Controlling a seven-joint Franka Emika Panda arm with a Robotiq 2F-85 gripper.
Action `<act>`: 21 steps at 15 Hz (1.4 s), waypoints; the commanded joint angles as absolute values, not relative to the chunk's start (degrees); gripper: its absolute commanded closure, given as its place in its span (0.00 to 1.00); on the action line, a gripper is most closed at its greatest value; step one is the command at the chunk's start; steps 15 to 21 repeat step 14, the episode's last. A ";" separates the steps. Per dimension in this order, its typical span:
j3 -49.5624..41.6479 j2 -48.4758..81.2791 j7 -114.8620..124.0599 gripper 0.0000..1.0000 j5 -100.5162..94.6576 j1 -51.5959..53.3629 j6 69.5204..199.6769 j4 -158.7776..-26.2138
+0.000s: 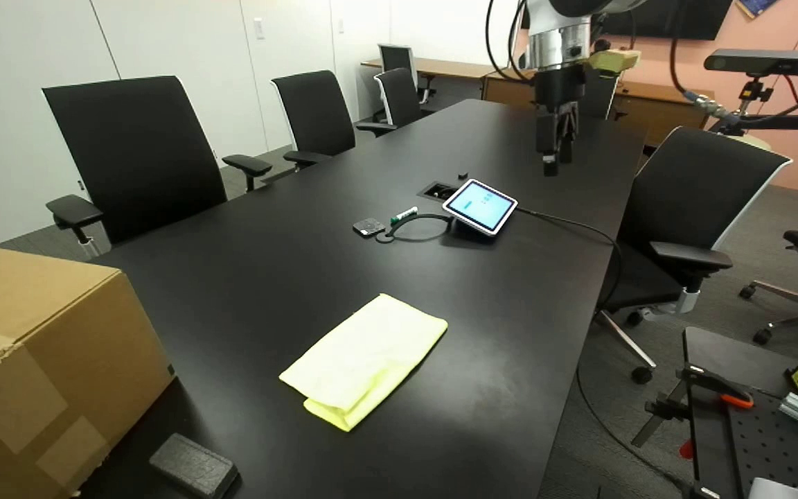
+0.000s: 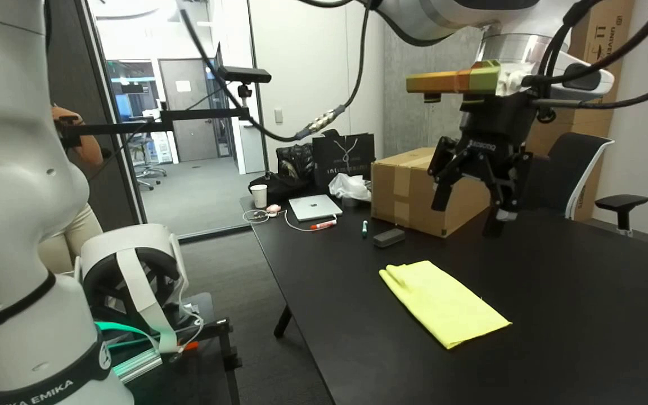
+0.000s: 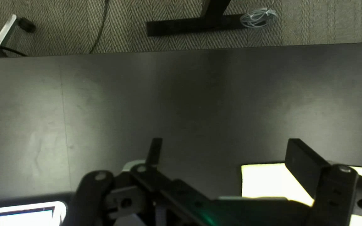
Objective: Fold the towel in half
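I have the white, rounded jointed arm [image 2: 9,169] reaching over the long, matte black surface [image 1: 496,333]; in an exterior view its thick lower links fill the left side, while its far end comes in along the top. Past the shiny silver collar [image 1: 558,46], the wrist points down, with the orange and olive-green bar-shaped housing [image 2: 453,82] fixed to its side. Beneath that hangs my black two-fingered gripper [image 2: 467,211], raised above the surface in both exterior views. Its fingers [image 3: 306,166] stand wide apart, with a broad gap between them in the wrist view, so I read it as spread. The bright yellow cloth towel [image 2: 445,304] lies on the surface, well apart from the gripper. It makes a flat, roughly rectangular shape, and its rumpled, layered end faces the dark grey oblong block [image 2: 389,238], which sits near the brown taped cardboard box [image 1: 59,360]. On my wrist feed the towel shows at the bottom right, partly hidden behind one finger, and a corner of the white-rimmed rectangular tablet [image 3: 20,218] shows at the bottom left. In an exterior view I see the tablet tilted up on a dark base, with a slim white and green marker [image 1: 404,215] and a small, flat, dark square object [image 1: 369,227] lying near it. A flat silver laptop [image 2: 315,207] lies farther off, near a white cup [image 2: 259,196].
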State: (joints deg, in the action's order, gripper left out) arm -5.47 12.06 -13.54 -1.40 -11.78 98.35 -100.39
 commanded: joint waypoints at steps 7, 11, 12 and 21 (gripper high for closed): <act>-11.84 -12.98 -24.54 0.00 0.78 -12.29 117.30 -122.25; -12.25 -12.44 -23.58 0.00 0.53 -10.99 116.27 -120.00; -12.19 -12.72 -23.58 0.00 0.71 -10.59 116.39 -119.98; -12.15 -12.75 -23.60 0.00 0.78 -10.36 116.57 -120.00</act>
